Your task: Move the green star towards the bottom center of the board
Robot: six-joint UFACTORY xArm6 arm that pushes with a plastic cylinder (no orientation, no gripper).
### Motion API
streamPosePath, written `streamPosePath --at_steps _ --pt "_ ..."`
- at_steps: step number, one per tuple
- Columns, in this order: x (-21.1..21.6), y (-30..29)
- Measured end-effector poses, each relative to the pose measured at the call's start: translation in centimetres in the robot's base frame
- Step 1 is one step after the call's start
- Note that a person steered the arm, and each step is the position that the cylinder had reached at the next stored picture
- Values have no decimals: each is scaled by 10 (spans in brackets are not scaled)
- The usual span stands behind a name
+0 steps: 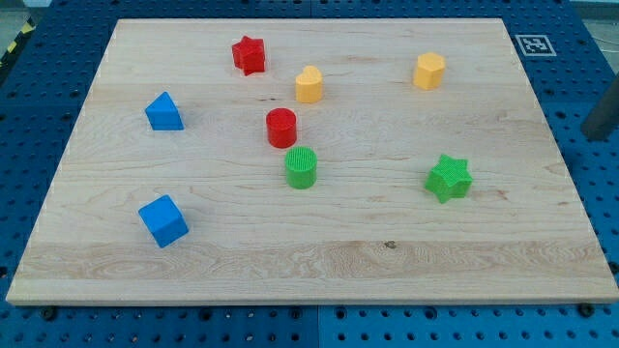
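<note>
The green star (449, 178) lies on the wooden board (319, 261), right of centre and about halfway down. A dark rod shows at the view's right edge, off the board. Its lower end, my tip (602, 137), is well to the right of the green star and slightly above it, touching no block. The green cylinder (302, 167) stands to the star's left, near the board's middle.
A red cylinder (281, 128) sits just above the green cylinder. A yellow heart-like block (309, 85), a yellow hexagon (429, 72) and a red star (249, 55) lie near the top. A blue pointed block (164, 112) and a blue cube (162, 220) are at the left.
</note>
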State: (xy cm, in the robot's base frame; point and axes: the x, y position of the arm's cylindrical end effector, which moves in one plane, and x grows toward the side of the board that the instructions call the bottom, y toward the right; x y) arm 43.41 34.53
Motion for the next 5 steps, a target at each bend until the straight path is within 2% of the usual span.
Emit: streamPosePath --at_steps 2,5 --pt "30 -32" --pt "29 -62"
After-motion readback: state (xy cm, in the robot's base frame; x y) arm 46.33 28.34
